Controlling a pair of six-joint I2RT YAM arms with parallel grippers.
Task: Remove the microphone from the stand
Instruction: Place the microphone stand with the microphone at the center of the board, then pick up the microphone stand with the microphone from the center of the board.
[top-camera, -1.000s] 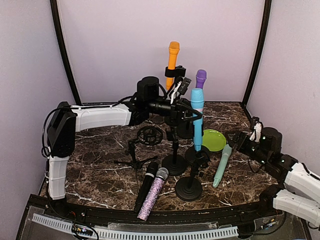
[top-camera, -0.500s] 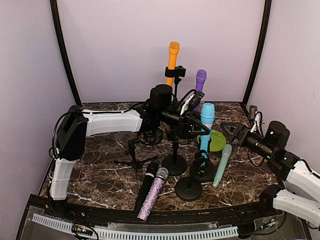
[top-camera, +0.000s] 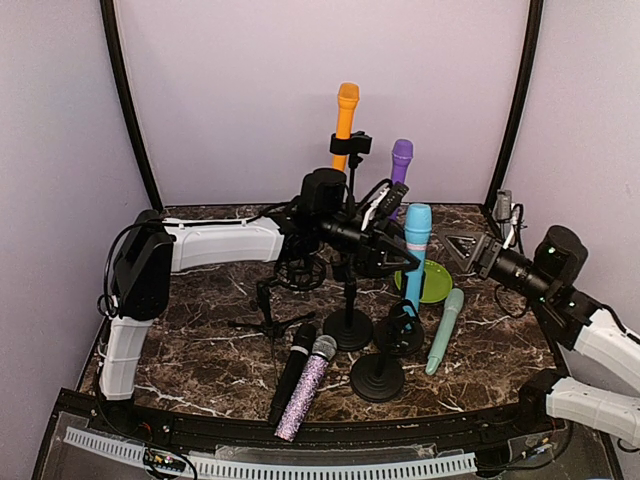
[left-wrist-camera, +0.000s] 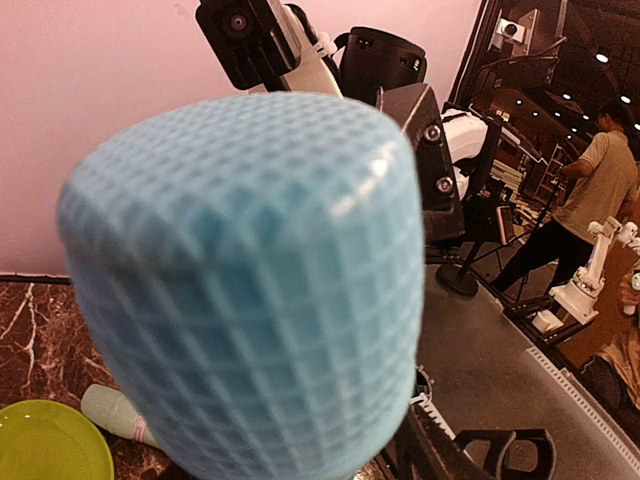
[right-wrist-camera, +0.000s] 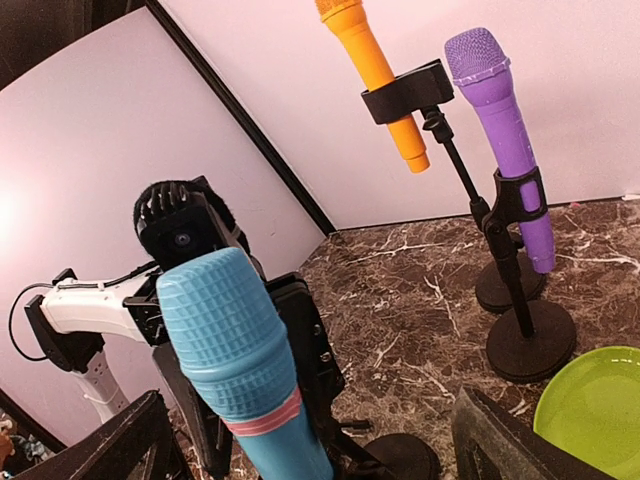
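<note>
- Table (top-camera: 200, 340): one, with a dark veined stone top. Both arms are bolted at its near edge.
- Arms: two. The left arm (top-camera: 215, 240) stretches to mid-table. The right arm (top-camera: 600, 345) bends in from the right side.
- Left pincer (top-camera: 396, 258): its fingertips are just beside the blue microphone (top-camera: 417, 240), on that mic's left. I cannot tell whether the pads press the mic or stand off it.
- Right pincer (top-camera: 462, 250): jaws spread wide with nothing between them. It faces the blue microphone from the right and is apart from it.
- Stands: one tripod stand (top-camera: 270, 310) with a ring mount sits left of the left pincer, on its near side. The top view also shows three round-based stands (top-camera: 378, 380) on the near side of the left pincer. One of them is the short stand (top-camera: 402, 342).
- Microphones: six.
  - The blue microphone is upright between the two pincers, its tail down at the short stand's clip. I cannot tell whether it is seated or lifted clear.
  - The orange microphone (top-camera: 346, 110) and purple microphone (top-camera: 401, 158) are clipped upright beyond the left pincer.
  - The mint microphone (top-camera: 445, 330) lies flat on the near side of the right pincer.
  - The black microphone (top-camera: 290, 375) and glitter microphone (top-camera: 305, 390) lie side by side, well apart from the left pincer.
- Plate (top-camera: 436, 283): one, green, on the table between the blue microphone and the right pincer.
- Left wrist view only: the blue mesh head fills the frame. A person (left-wrist-camera: 600, 190) in a tan shirt stands beyond the table.
- Right wrist view only: a pink band (right-wrist-camera: 262, 420) circles the blue microphone's body. Two round bases (right-wrist-camera: 530, 350) sit under the orange and purple mics. I cannot tell whether they match any base seen from above.
- Writing: no lettering is sharp enough to read.
</note>
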